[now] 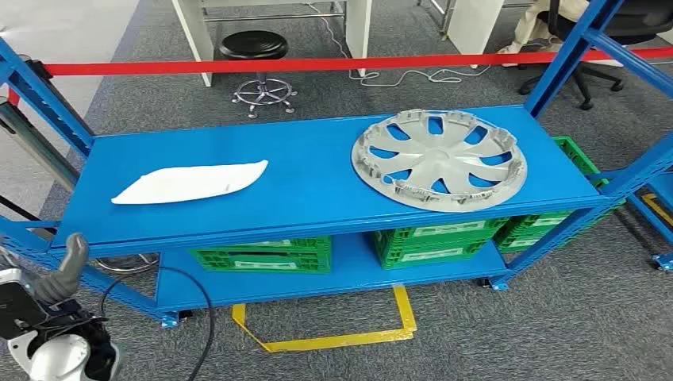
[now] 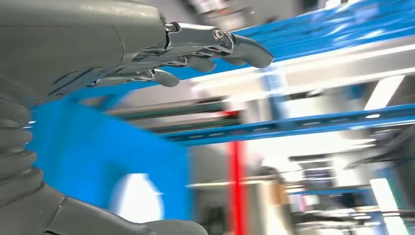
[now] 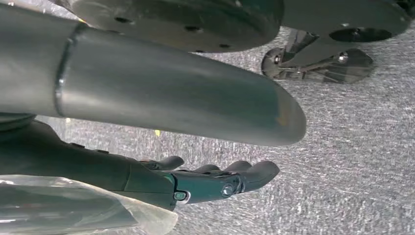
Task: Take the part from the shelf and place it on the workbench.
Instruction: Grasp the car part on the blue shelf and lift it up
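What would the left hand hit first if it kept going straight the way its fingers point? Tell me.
Probably the blue shelf frame. In the wrist view the left hand is empty, its fingers reaching toward blurred blue beams. Depth is unclear; in the head view the hand sits low beside the shelf's left corner.

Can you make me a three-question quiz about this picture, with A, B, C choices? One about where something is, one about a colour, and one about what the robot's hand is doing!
1. Where is the silver wheel cover?
A. on the floor
B. on the right part of the top shelf
C. inside a crate

2. What colour are the crates on the lower shelf?
A. green
B. yellow
C. red

3. What is the left hand doing?
A. holding the wheel cover
B. holding the white part
C. holding nothing

Answers:
1. B, it lies flat on the blue top shelf, toward the right.
2. A, all are green.
3. C, its fingers are apart with nothing in them, below the shelf's left end.
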